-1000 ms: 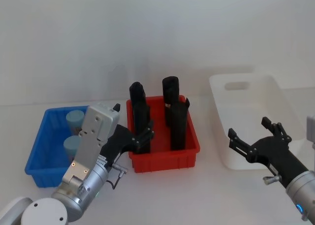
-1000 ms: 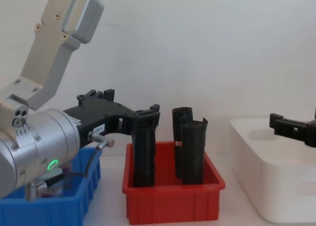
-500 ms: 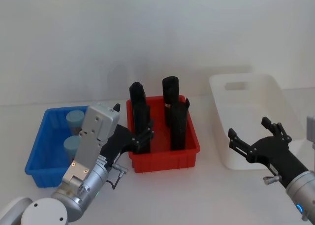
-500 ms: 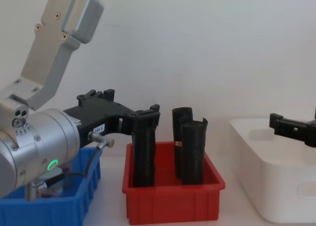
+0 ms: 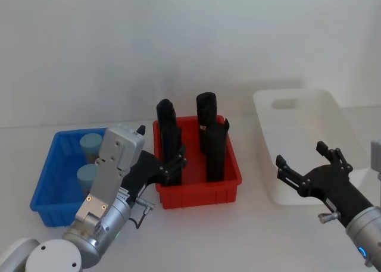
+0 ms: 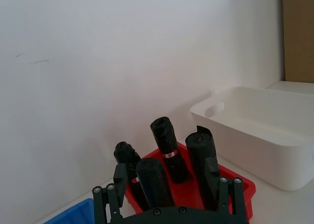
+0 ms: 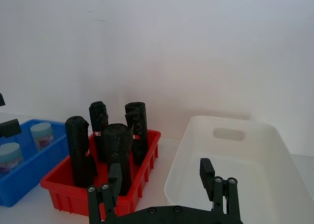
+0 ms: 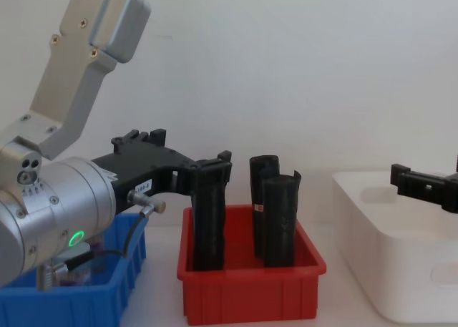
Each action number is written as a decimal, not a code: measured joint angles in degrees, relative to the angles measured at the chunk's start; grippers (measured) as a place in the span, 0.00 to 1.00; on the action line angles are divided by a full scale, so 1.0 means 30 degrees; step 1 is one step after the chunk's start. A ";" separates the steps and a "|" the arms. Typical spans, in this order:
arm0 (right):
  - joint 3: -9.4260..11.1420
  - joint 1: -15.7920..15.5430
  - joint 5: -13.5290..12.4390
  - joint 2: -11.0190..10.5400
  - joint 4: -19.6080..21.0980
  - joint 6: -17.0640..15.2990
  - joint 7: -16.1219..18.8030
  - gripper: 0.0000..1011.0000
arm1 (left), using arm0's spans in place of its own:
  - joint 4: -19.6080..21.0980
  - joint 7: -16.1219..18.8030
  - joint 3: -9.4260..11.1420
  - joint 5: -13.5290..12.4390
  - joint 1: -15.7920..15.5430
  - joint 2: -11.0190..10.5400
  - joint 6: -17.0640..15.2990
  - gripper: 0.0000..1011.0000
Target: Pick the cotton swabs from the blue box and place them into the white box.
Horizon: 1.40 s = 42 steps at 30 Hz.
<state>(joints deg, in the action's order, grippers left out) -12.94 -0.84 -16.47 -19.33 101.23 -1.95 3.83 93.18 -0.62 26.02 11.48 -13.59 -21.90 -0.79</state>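
Two cotton swabs (image 5: 90,144) sit in the blue box (image 5: 41,190), left of frame, well outside the left gripper (image 5: 161,146)'s wide jaws by the red bin (image 5: 199,194). The right gripper (image 5: 300,154) gapes empty at lower right, beside the white box (image 5: 262,130).

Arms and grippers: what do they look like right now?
Both arms are silver-grey metal, ending in black two-fingered grippers. The left gripper carries a white label, with a thin black cable and green light at its wrist; the right gripper has a blue light at its wrist.
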 joint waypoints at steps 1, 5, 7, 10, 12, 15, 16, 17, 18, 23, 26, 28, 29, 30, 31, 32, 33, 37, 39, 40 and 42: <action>0.0000 0.0001 0.0001 0.0000 0.0000 0.0000 -0.0001 0.99 | 0.0000 0.0000 -0.0001 -0.0001 0.0000 0.0002 0.0000 0.99; 0.0001 0.0000 0.0001 0.0000 0.0001 0.0000 0.0000 0.99 | 0.0000 -0.0001 0.0000 0.0000 0.0000 0.0000 0.0000 0.99; 0.0000 0.0000 0.0000 -0.0001 0.0001 0.0000 -0.0001 0.99 | 0.0000 0.0000 0.0000 -0.0001 0.0000 0.0001 0.0000 0.99; 0.0000 0.0000 0.0001 0.0000 0.0000 0.0000 -0.0001 0.99 | 0.0000 -0.0001 -0.0001 0.0000 0.0000 0.0000 0.0000 0.99; 0.0000 0.0000 0.0001 -0.0001 0.0001 0.0000 -0.0001 0.99 | 0.0000 -0.0001 -0.0007 0.0000 -0.0001 0.0003 0.0000 0.99; 0.0000 0.0000 0.0001 -0.0001 0.0000 0.0001 0.0000 0.99 | -0.0025 -0.0002 -0.0044 0.0010 -0.0013 0.0002 -0.0004 0.99; 0.0000 0.0000 0.0001 0.0000 0.0000 0.0000 0.0000 0.99 | -0.0058 -0.0002 -0.0078 0.0021 -0.0022 -0.0006 -0.0012 0.99; 0.0000 0.0001 0.0001 0.0000 0.0000 0.0000 -0.0001 0.99 | -0.0083 -0.0002 -0.0105 0.0043 -0.0029 -0.0015 -0.0022 0.99; -0.0001 0.0001 0.0001 0.0000 0.0000 0.0000 0.0000 0.99 | -0.0100 -0.0001 -0.0121 0.0065 -0.0032 -0.0021 -0.0028 0.99; 0.0000 0.0000 0.0001 0.0000 0.0000 0.0000 -0.0001 0.99 | -0.0370 0.0008 -0.0387 0.0382 -0.0084 -0.0156 -0.0069 0.99; 0.0000 0.0000 0.0001 0.0000 0.0001 0.0000 0.0000 0.99 | -0.0569 0.0019 -0.0565 0.0629 -0.0110 -0.0256 -0.0122 0.99; 0.0000 0.0000 0.0000 0.0000 0.0001 0.0000 -0.0001 0.99 | -0.0704 0.0018 -0.0680 0.0772 -0.0140 -0.0318 -0.0161 0.99; 0.0000 0.0001 0.0001 -0.0001 0.0001 0.0000 -0.0002 0.99 | -0.0762 0.0019 -0.0726 0.0814 -0.0151 -0.0343 -0.0176 0.99; 0.0000 0.0001 0.0001 0.0000 0.0001 0.0001 -0.0001 0.99 | -0.0905 0.0019 -0.0835 0.0965 -0.0177 -0.0399 -0.0226 0.99; -0.0001 0.0001 0.0001 -0.0001 0.0001 0.0000 -0.0001 0.99 | -0.0998 0.0020 -0.0898 0.1039 -0.0199 -0.0433 -0.0250 0.99; -0.0001 0.0001 0.0001 -0.0001 0.0001 0.0000 -0.0001 0.99 | -0.1073 0.0017 -0.0954 0.1114 -0.0217 -0.0460 -0.0278 0.99; 0.0000 0.0001 0.0001 0.0000 0.0000 0.0000 -0.0001 0.99 | -0.1232 0.0007 -0.1065 0.1270 -0.0253 -0.0517 -0.0336 0.99; 0.0001 0.0000 0.0001 0.0000 0.0001 0.0001 -0.0001 0.99 | -0.1713 -0.0077 -0.1377 0.1697 -0.0382 -0.0648 -0.0487 0.99; 0.0000 -0.0001 0.0001 -0.0001 0.0000 0.0000 0.0000 0.99 | -0.2006 -0.0164 -0.1534 0.1951 -0.0462 -0.0704 -0.0581 0.99; 0.0001 0.0001 0.0001 0.0000 0.0001 0.0000 -0.0001 0.99 | -0.2104 -0.0187 -0.1583 0.2024 -0.0491 -0.0722 -0.0610 0.99; -0.0001 0.0001 0.0001 0.0000 0.0001 0.0001 -0.0001 0.99 | -0.2434 -0.0268 -0.1746 0.2251 -0.0590 -0.0772 -0.0718 0.99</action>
<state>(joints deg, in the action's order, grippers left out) -12.94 -0.84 -16.46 -19.33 101.23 -1.95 3.82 85.87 -1.43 20.79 18.24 -15.36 -24.21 -2.95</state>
